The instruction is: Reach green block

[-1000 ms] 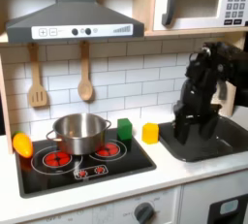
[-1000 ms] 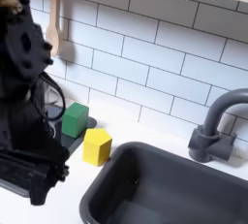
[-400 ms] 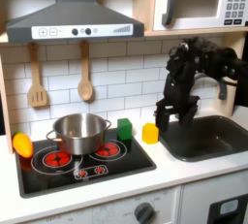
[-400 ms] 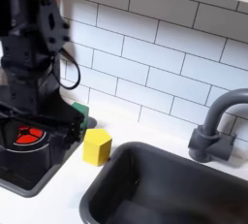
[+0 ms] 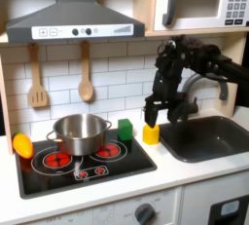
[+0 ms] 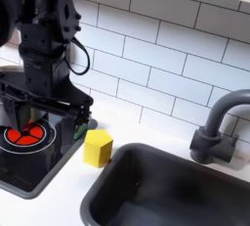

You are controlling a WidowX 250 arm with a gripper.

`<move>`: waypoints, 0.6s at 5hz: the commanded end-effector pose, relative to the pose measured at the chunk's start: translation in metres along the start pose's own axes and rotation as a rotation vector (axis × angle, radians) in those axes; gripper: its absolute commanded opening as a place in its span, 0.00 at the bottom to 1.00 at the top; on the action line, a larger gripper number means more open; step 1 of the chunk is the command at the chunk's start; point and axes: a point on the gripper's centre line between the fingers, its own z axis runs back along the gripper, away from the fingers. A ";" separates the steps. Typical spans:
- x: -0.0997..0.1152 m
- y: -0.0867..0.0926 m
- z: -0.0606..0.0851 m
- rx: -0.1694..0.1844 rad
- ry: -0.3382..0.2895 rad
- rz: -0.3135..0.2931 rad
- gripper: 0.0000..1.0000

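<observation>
Gripper (image 5: 156, 112) has swung from over the sink (image 5: 204, 141) toward the stove (image 5: 83, 163) in the last second and now hangs just above the yellow block (image 5: 151, 133); jaw opening unreadable, nothing seen in it. Green block (image 5: 124, 130) sits at the stove's back right corner, between the steel pot (image 5: 80, 131) and the yellow block, arm partly covering it in the second exterior view. Judgement: reach almost closed, one block short.
</observation>
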 end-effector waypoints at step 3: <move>0.057 0.000 -0.019 0.004 -0.015 0.033 1.00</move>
